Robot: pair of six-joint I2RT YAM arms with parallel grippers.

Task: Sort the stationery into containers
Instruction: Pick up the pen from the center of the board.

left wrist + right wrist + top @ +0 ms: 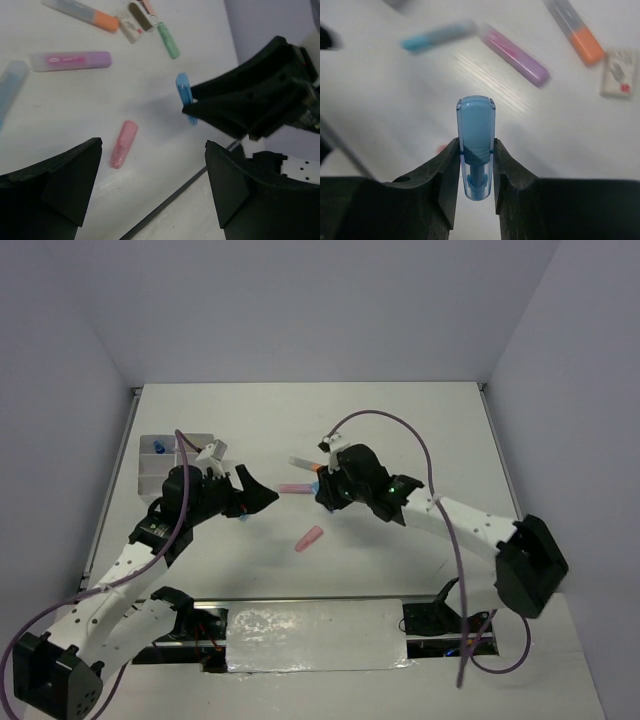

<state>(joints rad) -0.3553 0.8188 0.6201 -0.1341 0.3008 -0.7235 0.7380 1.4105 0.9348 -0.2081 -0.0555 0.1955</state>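
My right gripper (476, 146) is shut on a short translucent blue marker (476, 131) and holds it above the table; it also shows in the left wrist view (185, 95). My left gripper (152, 150) is open and empty, hovering left of the right gripper (322, 498). Below it lie a pink marker (123, 144), a purple highlighter (70, 61), an orange-tipped marker (82, 12), a green marker (169, 40) and a small eraser (131, 27). The white four-compartment organizer (150, 472) stands at the far left, behind the left arm, with a small blue item (160, 450) in it.
A pale blue marker (437, 36) lies left of the purple highlighter (515, 55). The pink marker (310, 538) lies alone nearer the front edge. The two grippers are close together at the table's middle. Purple cables loop over both arms.
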